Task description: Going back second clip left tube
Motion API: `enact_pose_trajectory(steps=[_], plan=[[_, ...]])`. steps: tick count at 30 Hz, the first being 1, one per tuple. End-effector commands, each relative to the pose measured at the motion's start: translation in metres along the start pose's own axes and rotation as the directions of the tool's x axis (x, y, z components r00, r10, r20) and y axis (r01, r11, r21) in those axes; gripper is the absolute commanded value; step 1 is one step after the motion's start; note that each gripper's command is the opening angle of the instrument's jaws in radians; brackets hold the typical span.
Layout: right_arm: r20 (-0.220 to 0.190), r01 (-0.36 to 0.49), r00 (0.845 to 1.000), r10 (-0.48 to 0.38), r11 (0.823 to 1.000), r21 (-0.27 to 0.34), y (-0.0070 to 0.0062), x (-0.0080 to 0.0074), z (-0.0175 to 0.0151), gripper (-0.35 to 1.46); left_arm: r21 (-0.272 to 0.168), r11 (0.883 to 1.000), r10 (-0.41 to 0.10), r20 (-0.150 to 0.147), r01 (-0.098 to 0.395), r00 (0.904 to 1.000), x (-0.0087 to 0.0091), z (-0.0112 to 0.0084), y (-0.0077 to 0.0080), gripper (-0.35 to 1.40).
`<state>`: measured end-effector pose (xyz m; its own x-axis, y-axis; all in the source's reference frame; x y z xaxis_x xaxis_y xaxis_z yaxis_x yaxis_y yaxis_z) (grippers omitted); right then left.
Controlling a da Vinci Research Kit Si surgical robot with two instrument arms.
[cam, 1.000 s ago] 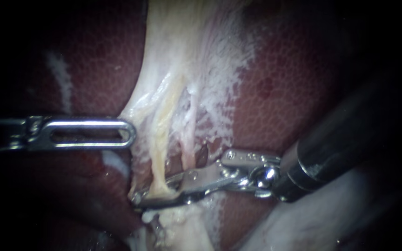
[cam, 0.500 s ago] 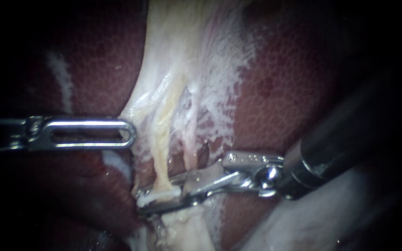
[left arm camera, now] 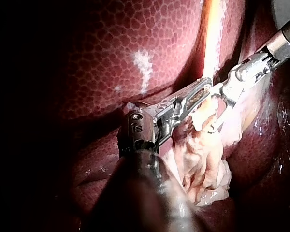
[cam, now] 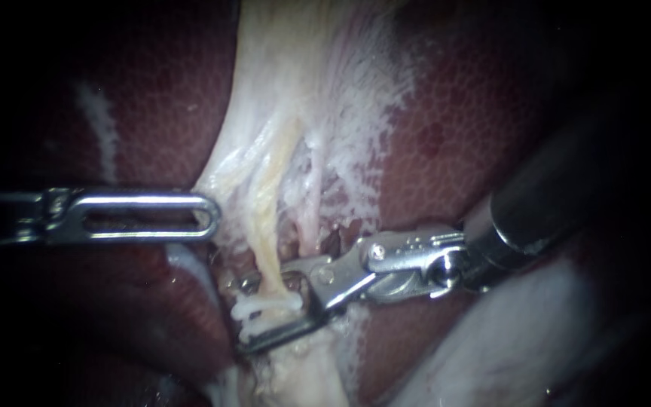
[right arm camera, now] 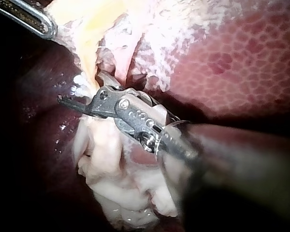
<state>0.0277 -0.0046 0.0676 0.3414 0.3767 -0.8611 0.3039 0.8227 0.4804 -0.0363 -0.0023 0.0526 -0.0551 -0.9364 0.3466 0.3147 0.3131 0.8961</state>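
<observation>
- Thin white clip [cam: 265, 306] lying crosswise on the yellowish left tube [cam: 267, 249], at the tube's low end, just above a lump of pale fatty matter.
- Directly beneath it, a second short white bar [cam: 252, 329]; impossible to tell whether another clip or a leg of the same one.
- In from the right, the right instrument [cam: 249, 316]: jaws spread wide, one above the clip and one below it, gripping nothing.
- Level from the left, the left instrument [cam: 209, 215]: slotted jaws closed on the edge of the pale tissue [cam: 295, 90], apart from the clip.
- Counted: two instruments; two tubes, the yellowish left one and a thinner, pinkish right tube [cam: 309, 226] just beside it; one clip for certain.
- Dark red, mottled liver [cam: 453, 151] on either side of the pale tissue.
</observation>
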Motion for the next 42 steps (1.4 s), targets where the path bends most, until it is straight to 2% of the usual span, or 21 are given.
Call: enact_pose_trajectory(steps=[1, 8, 15, 22, 26, 32, 37, 42], plan=[[0.000, 0.007, 1.000, -0.007, 1.000, 0.000, 0.0001, 0.0000, 0.0000, 0.59, 0.000, 1.000, 0.000, 0.000, 0.000, 1.0000, 0.0000, 0.0000, 0.0000, -0.35], [0.000, 0.006, 1.000, -0.006, 1.000, 0.002, -0.0002, -0.0002, -0.0011, 0.60, 0.000, 1.000, 0.000, 0.000, 0.000, 1.0000, 0.0000, 0.0000, 0.0000, -0.35], [-0.002, -0.002, 1.000, 0.002, 1.000, -0.020, -0.0006, -0.0002, -0.0056, 0.60, 0.000, 1.000, 0.000, 0.000, 0.000, 1.0000, 0.0000, 0.0000, 0.0000, -0.35], [-0.002, -0.020, 1.000, 0.020, 0.998, -0.052, -0.0017, 0.0001, -0.0115, 0.60, 0.000, 1.000, 0.001, 0.000, -0.001, 1.0000, 0.0001, 0.0000, 0.0001, -0.35], [-0.007, -0.044, 0.999, 0.043, 0.996, -0.075, -0.0018, 0.0013, -0.0154, 0.60, 0.000, 1.000, 0.001, 0.000, -0.001, 1.0000, 0.0001, 0.0000, 0.0002, -0.35], [-0.016, -0.029, 0.999, 0.028, 0.994, -0.103, -0.0020, 0.0037, -0.0196, 0.60, 0.000, 1.000, 0.002, 0.000, -0.002, 1.0000, 0.0003, 0.0001, 0.0003, -0.35], [-0.022, -0.017, 1.000, 0.014, 0.993, -0.113, -0.0024, 0.0050, -0.0213, 0.60, -0.001, 1.000, 0.002, 0.001, -0.002, 1.0000, 0.0003, 0.0001, 0.0003, -0.35], [-0.025, -0.013, 1.000, 0.011, 0.994, -0.109, -0.0027, 0.0055, -0.0221, 0.59, -0.001, 1.000, 0.003, 0.001, -0.003, 1.0000, 0.0004, 0.0002, 0.0004, -0.35]])
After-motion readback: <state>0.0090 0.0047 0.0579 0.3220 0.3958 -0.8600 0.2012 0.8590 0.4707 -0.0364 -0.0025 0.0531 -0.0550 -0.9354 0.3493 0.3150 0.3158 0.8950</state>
